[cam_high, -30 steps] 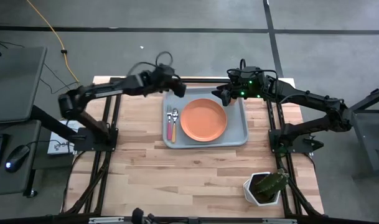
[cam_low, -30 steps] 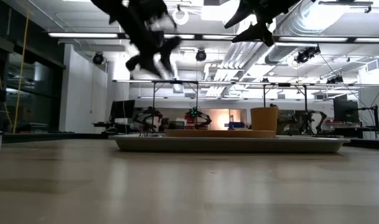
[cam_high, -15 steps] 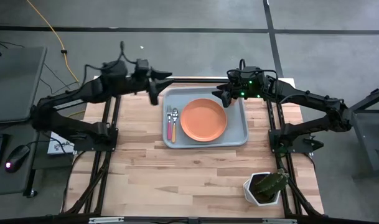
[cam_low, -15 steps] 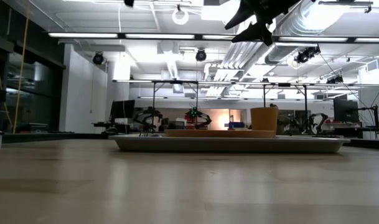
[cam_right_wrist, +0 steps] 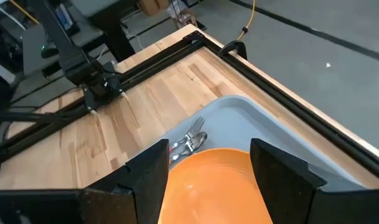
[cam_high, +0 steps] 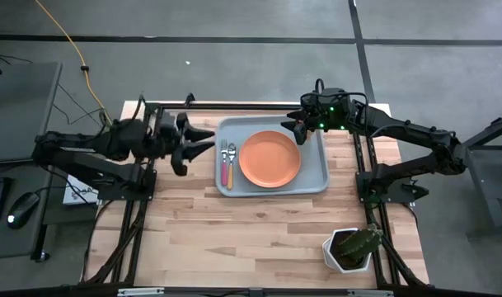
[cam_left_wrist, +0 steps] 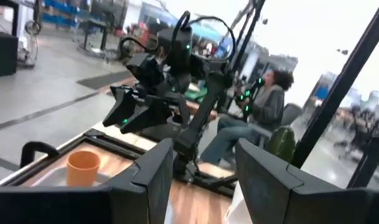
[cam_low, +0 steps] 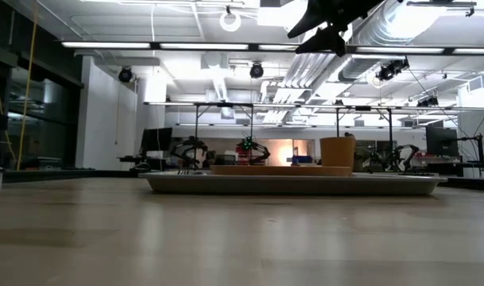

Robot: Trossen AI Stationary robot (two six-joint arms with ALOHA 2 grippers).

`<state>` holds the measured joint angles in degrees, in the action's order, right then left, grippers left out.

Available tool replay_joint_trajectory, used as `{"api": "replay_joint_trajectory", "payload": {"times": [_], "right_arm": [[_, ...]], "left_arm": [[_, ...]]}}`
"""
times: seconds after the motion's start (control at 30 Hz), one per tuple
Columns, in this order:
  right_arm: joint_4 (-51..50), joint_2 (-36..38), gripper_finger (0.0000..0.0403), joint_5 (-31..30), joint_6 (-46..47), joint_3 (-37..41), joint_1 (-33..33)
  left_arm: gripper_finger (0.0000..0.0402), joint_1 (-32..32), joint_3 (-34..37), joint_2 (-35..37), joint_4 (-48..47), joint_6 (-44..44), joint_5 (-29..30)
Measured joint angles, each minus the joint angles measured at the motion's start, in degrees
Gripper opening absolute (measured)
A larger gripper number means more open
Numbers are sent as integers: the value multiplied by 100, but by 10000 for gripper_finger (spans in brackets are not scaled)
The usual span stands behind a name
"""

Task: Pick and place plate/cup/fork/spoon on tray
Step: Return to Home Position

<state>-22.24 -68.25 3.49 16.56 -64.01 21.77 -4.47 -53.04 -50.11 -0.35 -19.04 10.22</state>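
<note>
The pale blue-grey tray lies at the table's far middle. On it rest the orange plate and, on its left part, the pink-handled fork and the yellow-handled spoon. The orange cup stands upright on the tray; in the high view my right gripper hides it, and the left wrist view shows it. My right gripper hovers open above the tray's far right corner. My left gripper is open and empty, left of the tray.
A white pot with a green plant stands near the table's near right corner. Black frame rails run along the far edge. A person sits beyond the table. Bare wood lies between the tray and the near edge.
My left gripper has drawn back from the tray's far left corner toward the table's left edge, then toward the near edge, and has risen out of the low view. It stays open and empty. The tableware has not moved.
</note>
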Motion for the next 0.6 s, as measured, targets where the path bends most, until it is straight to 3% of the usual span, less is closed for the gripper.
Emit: {"api": "replay_joint_trajectory", "payload": {"times": [0.13, 0.3, 0.6], "right_arm": [[20, 0, 216, 2, -211, 0, 1], [53, 0, 216, 104, -173, 0, -3], [648, 0, 209, 1565, -62, 0, -142]], "left_arm": [[158, 362, 619, 332, 825, 30, 290], [158, 454, 726, 592, 762, 482, 288], [158, 452, 726, 829, 710, 768, 286]]}}
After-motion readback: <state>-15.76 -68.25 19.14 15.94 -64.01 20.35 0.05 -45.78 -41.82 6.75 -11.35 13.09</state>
